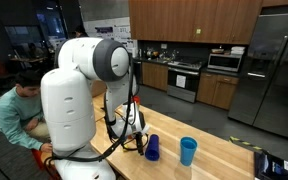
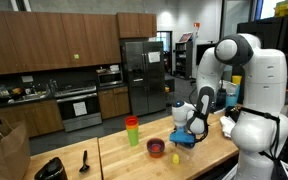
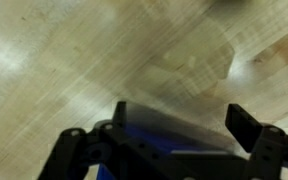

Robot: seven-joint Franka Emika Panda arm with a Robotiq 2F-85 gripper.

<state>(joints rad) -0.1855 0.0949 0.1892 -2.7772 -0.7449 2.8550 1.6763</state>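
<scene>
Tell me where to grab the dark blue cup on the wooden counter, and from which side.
Probably its upper wall, from above: the dark blue cup seems to lie on its side, and in the wrist view it sits between the fingers of the open gripper. The light blue cup stands apart, leaving room.

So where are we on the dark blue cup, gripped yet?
Not yet.
Done: the gripper is down at the dark blue cup on the wooden counter. The wrist view shows the cup between the fingers.
In hand: nothing, the jaws stand wide open.
Left: the cup is neither gripped nor lifted. The light blue cup beside it is untouched.
</scene>
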